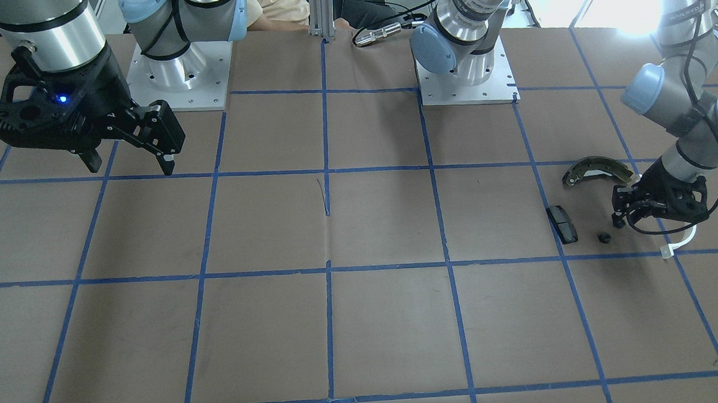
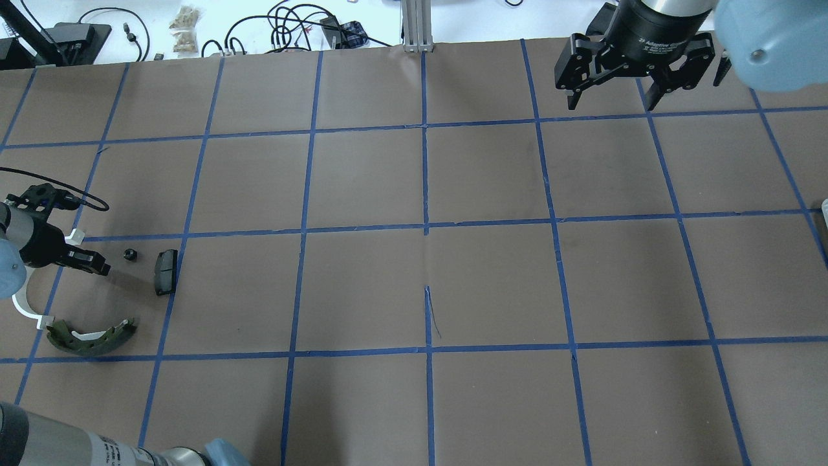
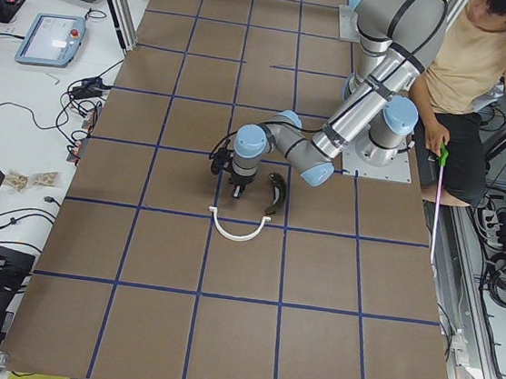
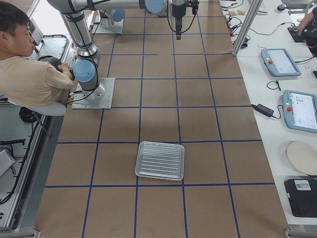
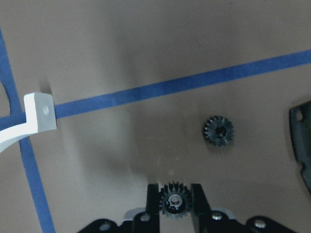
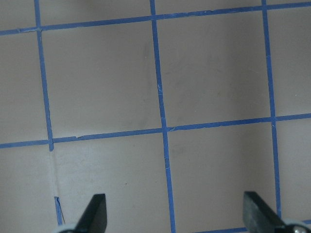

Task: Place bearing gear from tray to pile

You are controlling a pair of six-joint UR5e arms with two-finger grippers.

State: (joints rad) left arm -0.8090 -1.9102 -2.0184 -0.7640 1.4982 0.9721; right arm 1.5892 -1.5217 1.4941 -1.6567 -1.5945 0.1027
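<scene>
My left gripper [image 5: 175,194] is shut on a small black bearing gear [image 5: 175,201] and holds it low over the table at the pile. It also shows in the front view [image 1: 619,218] and the overhead view [image 2: 97,265]. A second black gear [image 5: 218,131] lies on the table just ahead of it [image 1: 604,237]. The pile holds an olive brake shoe [image 1: 597,169], a black pad [image 1: 562,223] and a white half-ring [image 2: 26,304]. The whitish tray [image 4: 160,160] is empty and far from both grippers. My right gripper [image 2: 611,97] is open and empty, high above the table.
Brown table with a blue tape grid. The two arm bases [image 1: 180,76] stand at the robot's edge. An operator [image 3: 471,77] sits beside the table. Tablets and cables [image 4: 282,62] lie on the white bench alongside.
</scene>
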